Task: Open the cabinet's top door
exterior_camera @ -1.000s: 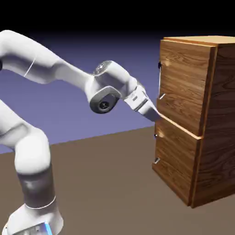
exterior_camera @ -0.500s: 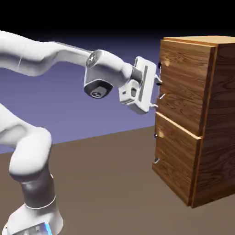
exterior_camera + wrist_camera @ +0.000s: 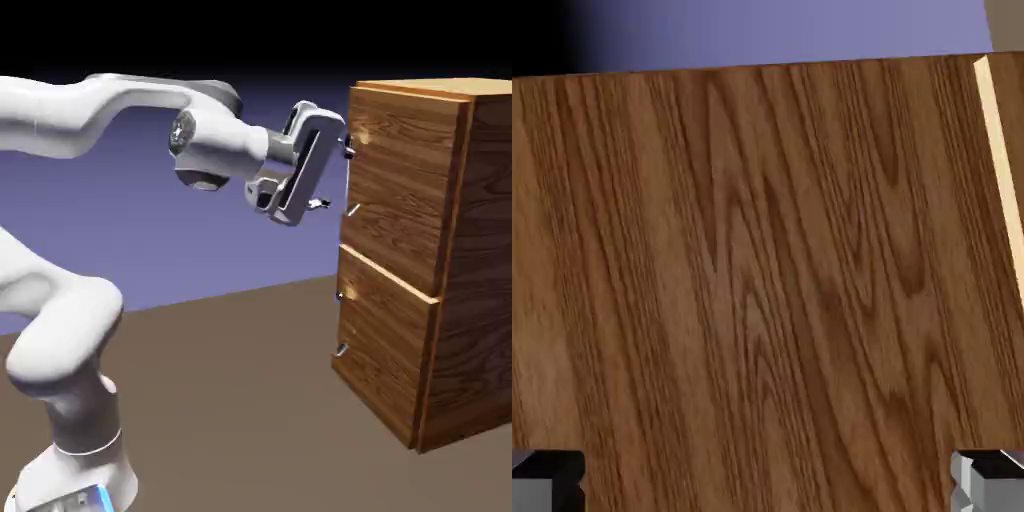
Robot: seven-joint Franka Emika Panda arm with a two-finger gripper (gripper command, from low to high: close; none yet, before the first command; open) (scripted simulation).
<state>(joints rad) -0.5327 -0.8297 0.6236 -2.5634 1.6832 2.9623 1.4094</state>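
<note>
End effector (image 3: 331,173) spread wide, gripping nothing — cabinet's top door (image 3: 405,185) shut — lettering unreadable.

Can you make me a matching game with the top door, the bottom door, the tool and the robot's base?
1. top door
2. bottom door
3. tool
4. robot's base

A. in the exterior view's bottom left corner, with a blue strip
B. under the pale orange line on the cabinet
C. closed, above that pale line
D. open, with nothing between its fingertips

Right pairs: 1-C, 2-B, 3-D, 4-A
</note>
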